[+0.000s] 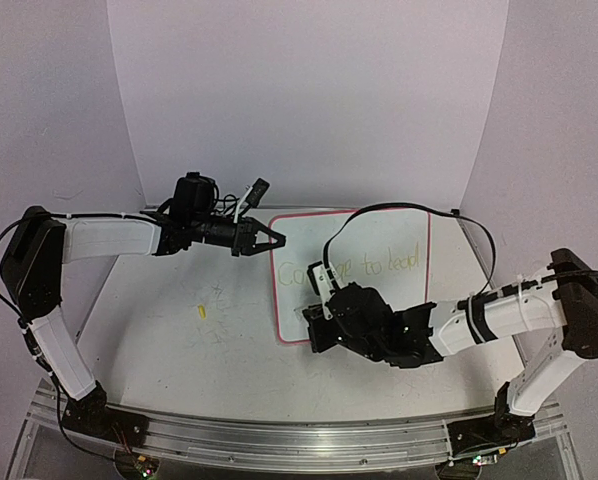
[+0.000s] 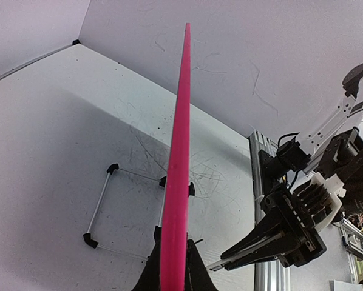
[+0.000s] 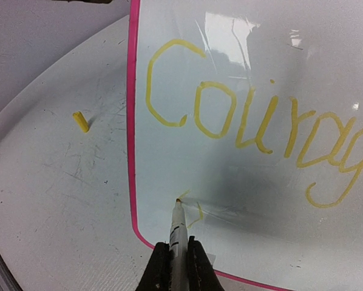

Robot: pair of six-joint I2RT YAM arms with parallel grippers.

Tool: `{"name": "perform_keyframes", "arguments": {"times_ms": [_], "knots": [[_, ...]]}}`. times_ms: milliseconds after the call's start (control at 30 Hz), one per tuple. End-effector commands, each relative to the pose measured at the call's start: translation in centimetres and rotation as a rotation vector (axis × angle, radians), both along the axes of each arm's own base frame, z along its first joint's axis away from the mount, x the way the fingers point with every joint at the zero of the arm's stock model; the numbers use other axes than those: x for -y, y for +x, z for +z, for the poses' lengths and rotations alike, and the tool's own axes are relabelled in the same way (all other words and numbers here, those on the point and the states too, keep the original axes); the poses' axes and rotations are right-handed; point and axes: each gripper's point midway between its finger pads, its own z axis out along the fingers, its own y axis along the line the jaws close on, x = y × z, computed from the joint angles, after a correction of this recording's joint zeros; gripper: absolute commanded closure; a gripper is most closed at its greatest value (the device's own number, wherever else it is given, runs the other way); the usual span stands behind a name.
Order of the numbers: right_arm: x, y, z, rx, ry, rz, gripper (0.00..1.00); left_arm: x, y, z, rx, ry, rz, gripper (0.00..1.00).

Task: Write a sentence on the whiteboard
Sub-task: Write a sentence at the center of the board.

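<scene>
A small yellow cap (image 1: 201, 310) lies left on the table. The left gripper (image 1: 267, 240) is clamped on the far-left rim of the whiteboard (image 1: 379, 235), which sits right of centre. The sentence (image 1: 354, 268) runs left to right across it. The right gripper (image 3: 178, 257), the nearer one, is closed on a marker (image 3: 177, 227). Its tip touches the near-left corner under the "C", so free board for a second line likely lies to its right.
</scene>
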Motion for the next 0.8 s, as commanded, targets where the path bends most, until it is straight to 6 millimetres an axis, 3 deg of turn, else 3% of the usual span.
{"name": "perform_keyframes", "arguments": {"times_ms": [0,567,767], "knots": [[0.2,-0.2,-1.7,-0.032,-0.014,-0.006,1.00,-0.9,1.0,0.8,0.098,0.029,0.075,1.00],[1.9,0.0,-2.4,-0.040,-0.046,-0.066,1.00,-0.8,1.0,0.7,0.099,0.030,0.075,1.00],[2.0,0.3,-1.7,-0.026,-0.038,-0.084,1.00,-0.8,1.0,0.7,0.099,0.031,0.077,1.00]]}}
